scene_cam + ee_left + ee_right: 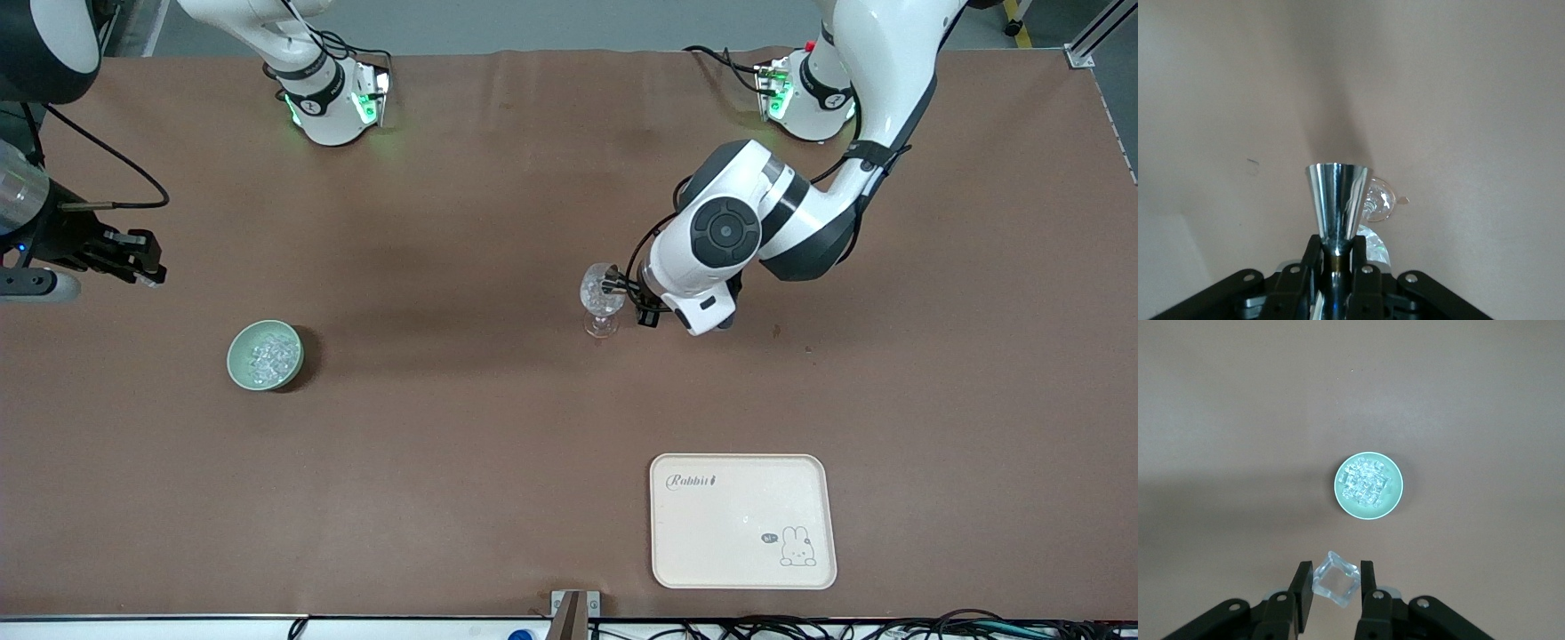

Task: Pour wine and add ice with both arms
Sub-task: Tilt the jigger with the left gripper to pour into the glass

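Note:
My left gripper [643, 289] is shut on the narrow waist of a shiny metal measuring cup [1337, 203], held at the rim of a clear stemmed glass [597, 300] standing mid-table. The glass [1379, 200] shows partly past the cup. No wine can be made out. A pale green bowl [236, 360] holds a heap of ice [271, 354] toward the right arm's end. My right gripper [147, 267] hangs over bare table beside that bowl, shut on one clear ice cube [1335, 579]. The bowl [1395, 500] and its ice [1367, 482] lie below it.
A cream tray [742, 520] with a rabbit drawing lies near the table's front edge, toward the left arm's end. Both arm bases [333, 107] [805, 98] stand along the table's back edge. The brown tabletop [444, 267] spreads between bowl and glass.

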Available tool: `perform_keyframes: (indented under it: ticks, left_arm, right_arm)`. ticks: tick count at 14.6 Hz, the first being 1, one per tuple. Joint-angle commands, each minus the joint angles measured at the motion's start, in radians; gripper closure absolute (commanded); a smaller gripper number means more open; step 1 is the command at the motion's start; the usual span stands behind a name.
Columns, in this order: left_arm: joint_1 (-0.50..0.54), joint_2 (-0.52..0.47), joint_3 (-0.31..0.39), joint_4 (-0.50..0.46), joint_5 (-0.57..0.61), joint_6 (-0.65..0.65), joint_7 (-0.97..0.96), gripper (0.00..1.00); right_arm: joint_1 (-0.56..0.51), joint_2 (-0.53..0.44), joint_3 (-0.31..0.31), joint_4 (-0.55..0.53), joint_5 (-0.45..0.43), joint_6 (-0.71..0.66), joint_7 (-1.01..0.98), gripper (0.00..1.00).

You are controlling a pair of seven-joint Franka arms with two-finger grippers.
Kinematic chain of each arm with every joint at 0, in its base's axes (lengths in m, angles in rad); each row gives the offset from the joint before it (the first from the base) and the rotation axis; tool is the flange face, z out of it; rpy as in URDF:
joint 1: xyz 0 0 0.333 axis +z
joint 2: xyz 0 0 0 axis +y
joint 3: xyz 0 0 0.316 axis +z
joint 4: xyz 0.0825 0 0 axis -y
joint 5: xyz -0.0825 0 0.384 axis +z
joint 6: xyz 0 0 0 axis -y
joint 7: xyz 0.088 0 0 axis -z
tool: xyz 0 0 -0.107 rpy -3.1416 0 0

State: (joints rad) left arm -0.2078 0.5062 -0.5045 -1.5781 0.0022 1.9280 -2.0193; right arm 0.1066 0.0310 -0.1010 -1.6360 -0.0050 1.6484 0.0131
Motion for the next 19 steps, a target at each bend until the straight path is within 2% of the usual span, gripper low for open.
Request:
perform_keyframes:
  ticks: [1,5,11,14,19]
  left_arm:
    - [-0.012,-0.023,0.003,-0.003,0.042,-0.030,-0.022,0.99]
    - [-0.009,-0.026,0.003,-0.002,0.042,-0.040,-0.013,0.99]
    - [0.011,-0.026,-0.037,-0.002,0.024,-0.043,0.048,0.99]
    - [0.036,-0.034,-0.037,0.009,-0.057,-0.044,0.138,0.99]
    - [0.157,-0.037,-0.038,0.041,-0.292,-0.049,0.336,0.99]
  right_arm:
    - [0.010,-0.022,-0.003,-0.019,-0.010,0.008,0.021,0.97]
    - [0.010,-0.022,-0.003,-0.019,-0.004,0.008,0.021,0.97]
    - [0.010,-0.022,-0.003,-0.021,-0.001,0.008,0.022,0.97]
    - [0.010,-0.022,-0.003,-0.021,-0.001,0.010,0.022,0.97]
    - [0.011,-0.022,-0.002,-0.021,0.000,0.014,0.024,0.97]
